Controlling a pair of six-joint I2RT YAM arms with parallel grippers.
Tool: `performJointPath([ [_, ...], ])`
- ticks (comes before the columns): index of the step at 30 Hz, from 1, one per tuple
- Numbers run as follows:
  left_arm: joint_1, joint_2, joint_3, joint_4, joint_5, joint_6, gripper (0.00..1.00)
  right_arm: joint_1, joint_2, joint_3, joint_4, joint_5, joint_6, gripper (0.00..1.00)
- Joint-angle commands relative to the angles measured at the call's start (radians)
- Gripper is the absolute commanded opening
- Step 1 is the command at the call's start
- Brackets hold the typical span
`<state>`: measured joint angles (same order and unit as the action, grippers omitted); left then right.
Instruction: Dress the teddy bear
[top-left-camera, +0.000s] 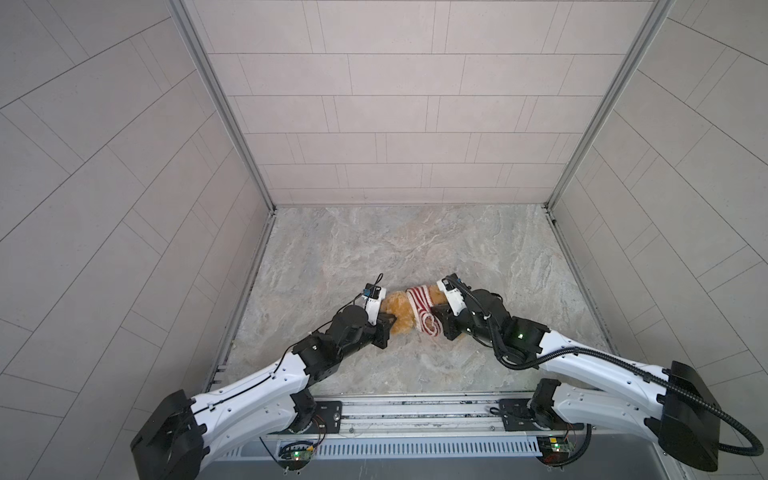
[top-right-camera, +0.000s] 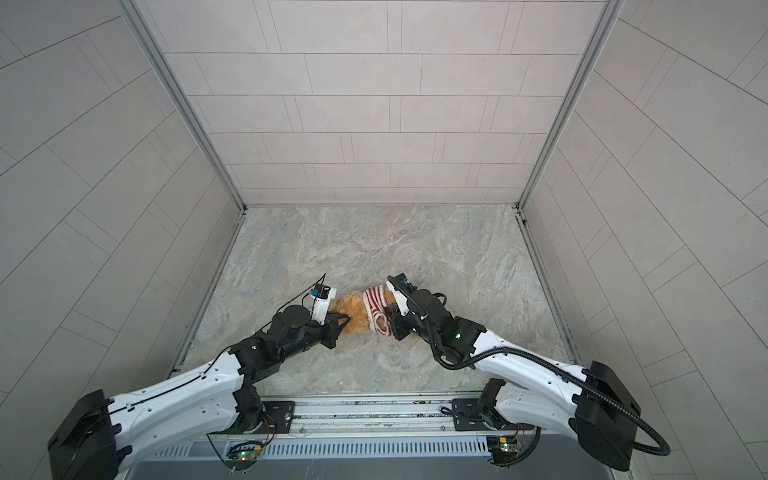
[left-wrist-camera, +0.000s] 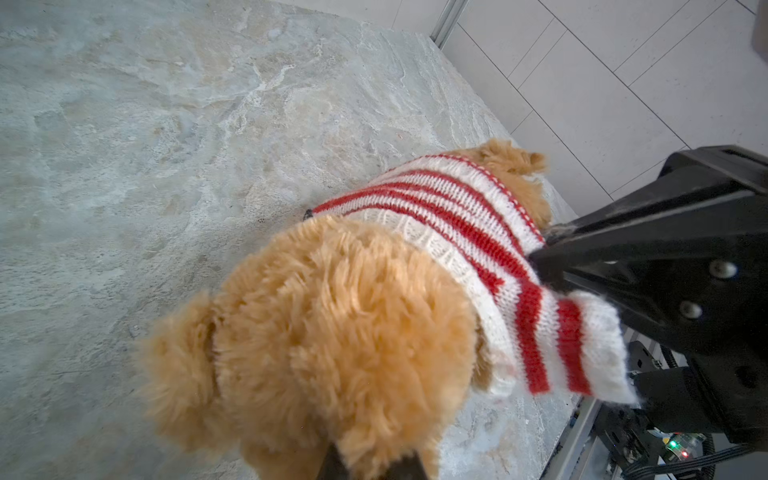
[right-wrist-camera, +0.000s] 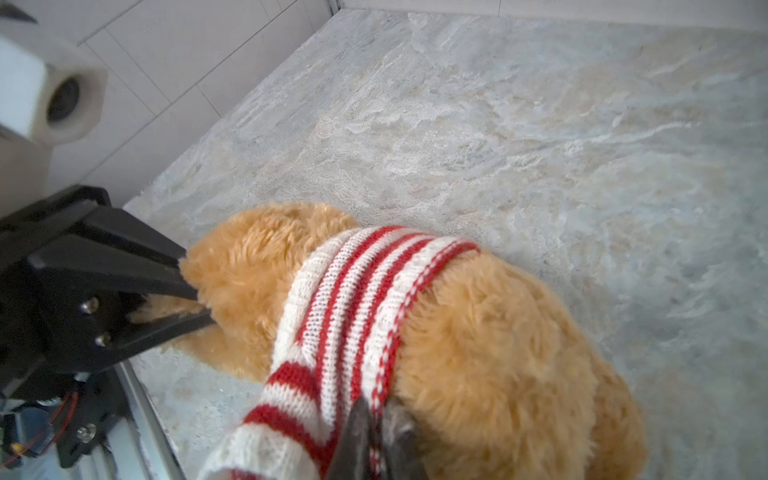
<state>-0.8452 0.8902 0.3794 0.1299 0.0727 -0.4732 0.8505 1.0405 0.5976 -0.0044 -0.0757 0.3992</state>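
Nearest, the right gripper (right-wrist-camera: 376, 409) pinches the striped sweater's (right-wrist-camera: 357, 299) hem while the left gripper (right-wrist-camera: 201, 305) clamps the teddy bear (right-wrist-camera: 478, 332), mid-front on the marble tabletop (right-wrist-camera: 540, 124); the sweater rings its trunk, but one sleeve (right-wrist-camera: 270, 415) looks empty.

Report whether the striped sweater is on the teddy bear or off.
Partly on: the striped sweater rings the teddy bear as a bunched band, fur bare either side, one sleeve hanging limp.
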Motion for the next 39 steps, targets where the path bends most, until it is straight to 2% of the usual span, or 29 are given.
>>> performJointPath([
  [1,0.003,-0.026,0.018,0.035,-0.021,-0.015,0.0,0.001,-0.052,-0.015,-0.022,0.036,-0.003,0.0],
  [9,0.095,-0.069,0.015,-0.032,-0.014,-0.085,0.0,0.001,-0.187,-0.055,-0.104,0.03,-0.008,0.0],
  [14,0.125,-0.085,0.026,-0.123,-0.044,-0.08,0.0,0.001,-0.279,-0.1,-0.127,0.047,0.017,0.0],
  [24,0.135,-0.129,0.018,-0.135,-0.05,-0.104,0.0,-0.001,-0.288,-0.151,-0.133,0.083,0.039,0.0],
  [27,0.134,-0.145,0.022,-0.151,-0.054,-0.111,0.0,-0.001,-0.294,-0.155,-0.107,0.058,0.039,0.0],
  [33,0.133,-0.106,0.058,-0.119,0.076,-0.121,0.0,0.024,-0.188,-0.093,-0.079,-0.082,-0.018,0.0],
  [36,0.133,-0.089,0.094,-0.152,0.143,-0.111,0.0,0.06,-0.14,-0.063,-0.081,-0.101,-0.054,0.0],
  [39,0.133,-0.103,0.129,-0.237,0.149,-0.088,0.0,0.106,-0.167,-0.065,-0.063,-0.093,-0.108,0.04],
])
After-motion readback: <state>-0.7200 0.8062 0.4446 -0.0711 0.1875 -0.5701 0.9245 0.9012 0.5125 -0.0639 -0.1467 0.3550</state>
